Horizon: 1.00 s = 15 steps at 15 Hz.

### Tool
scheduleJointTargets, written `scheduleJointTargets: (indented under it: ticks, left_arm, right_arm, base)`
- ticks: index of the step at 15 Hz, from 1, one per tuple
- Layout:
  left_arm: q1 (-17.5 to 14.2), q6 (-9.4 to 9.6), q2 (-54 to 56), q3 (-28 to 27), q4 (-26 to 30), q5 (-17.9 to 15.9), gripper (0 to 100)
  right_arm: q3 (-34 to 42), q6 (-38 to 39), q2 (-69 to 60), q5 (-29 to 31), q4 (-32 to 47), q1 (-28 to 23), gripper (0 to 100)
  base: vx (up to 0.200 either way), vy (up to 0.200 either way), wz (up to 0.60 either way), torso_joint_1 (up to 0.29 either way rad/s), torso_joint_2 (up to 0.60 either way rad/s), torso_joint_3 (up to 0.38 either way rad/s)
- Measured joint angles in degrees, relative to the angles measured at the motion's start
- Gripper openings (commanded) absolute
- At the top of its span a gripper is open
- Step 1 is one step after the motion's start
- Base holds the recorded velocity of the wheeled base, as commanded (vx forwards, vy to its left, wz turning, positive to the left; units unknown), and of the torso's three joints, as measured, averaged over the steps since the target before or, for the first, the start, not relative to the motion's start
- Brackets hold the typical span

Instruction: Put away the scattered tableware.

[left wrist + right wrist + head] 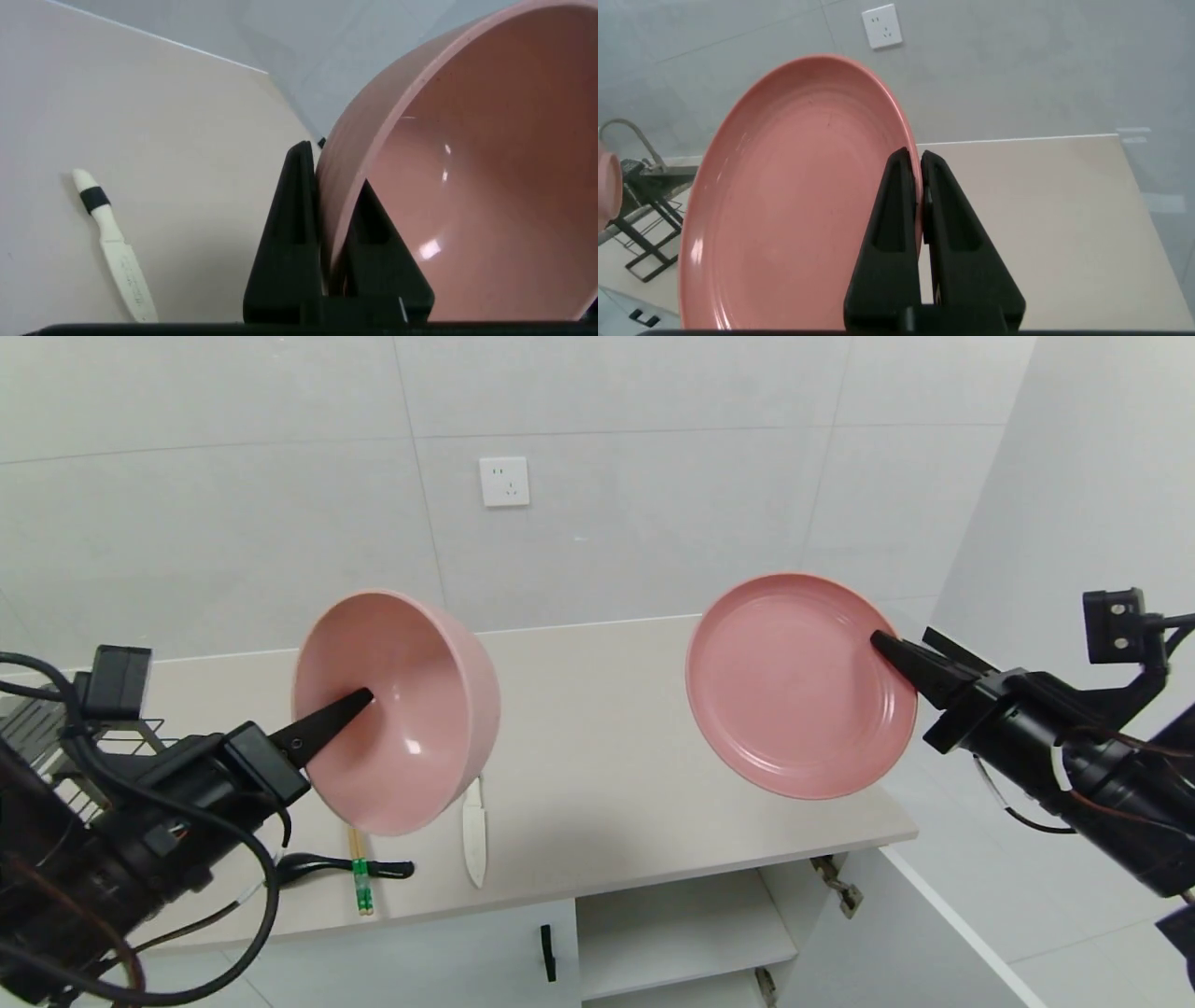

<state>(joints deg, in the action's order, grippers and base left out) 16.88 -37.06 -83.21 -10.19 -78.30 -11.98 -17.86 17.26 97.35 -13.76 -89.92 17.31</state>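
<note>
Plainly, the pale counter (607, 756) fills the middle of the head view, and an open cabinet (691, 933) with a white shelf sits under its lower-right edge.

The pink plate (794, 681) hangs in the air right of centre, over the counter's right end. It is tilted almost on edge, its smooth ringed face turned toward the camera. The right gripper (882, 642) has its fingers (896, 201) clenched on the plate's upper-right rim (918, 196).

The pink bowl (411, 709) hangs left of centre, above the counter's front-left part. It is tipped on its side with its glossy hollow facing the lower left. The left gripper (359, 695) pinches the bowl's rim, one finger inside and one outside (327, 215).

A dark wire rack (112, 737) stands at the far left edge.

On the counter under the bowl lies a white knife (475, 840), its long axis running toward the lower edge of the frame and its tip near the counter's front. Just left of it lie chopsticks (360, 882) with a green band, pointing the same way. A black utensil (345, 869) lies crosswise under them, its handle pointing right.

A white wall socket (504, 481) sits on the tiles at upper centre.
</note>
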Motion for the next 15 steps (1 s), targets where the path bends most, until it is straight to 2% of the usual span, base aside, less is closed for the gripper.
scheduleJointTargets:
  ticks: [2,4,6,8,10,12,14,15]
  left_arm:
    - [-0.27,3.07,3.28,2.17,-1.13,-0.22,0]
    - [-0.07,4.38,5.84,3.22,-1.01,-0.95,0]
    - [1.50,2.90,7.80,4.13,-0.90,-5.14,0]
    - [2.57,2.72,8.59,6.31,-0.72,-6.51,0]
    - [2.74,3.18,8.85,8.07,-0.66,-5.78,0]
    - [2.63,3.60,8.85,9.03,0.82,-1.91,0]
    - [2.54,7.51,9.02,9.81,4.40,-0.90,0]
    - [2.33,7.97,9.29,9.92,4.60,-0.88,0]
  right_arm:
    - [0.20,0.04,-1.30,0.05,-0.05,0.73,0]
    - [0.33,0.35,-2.07,0.06,-0.05,1.23,0]
    - [0.56,0.39,-2.43,0.00,-0.02,2.80,0]
    - [0.56,0.33,-2.67,0.00,-0.02,3.55,0]
    - [0.61,0.30,-2.79,0.00,0.00,3.69,0]
    - [0.67,-0.02,-2.82,0.00,-0.05,3.74,0]
    - [1.02,-1.12,-2.68,0.02,-0.02,3.77,0]
    - [1.16,-2.16,-2.54,0.11,-0.02,3.77,0]
  base:
    - [0.000,0.000,0.00,0.000,0.00,0.000]
    - [0.000,0.000,0.00,0.000,0.00,0.000]
    - [0.000,0.000,0.00,0.000,0.00,0.000]
    - [0.000,0.000,0.00,0.000,0.00,0.000]
    - [0.000,0.000,0.00,0.000,0.00,0.000]
    - [0.000,0.000,0.00,0.000,0.00,0.000]
    - [0.000,0.000,0.00,0.000,0.00,0.000]
    - [0.000,0.000,0.00,0.000,0.00,0.000]
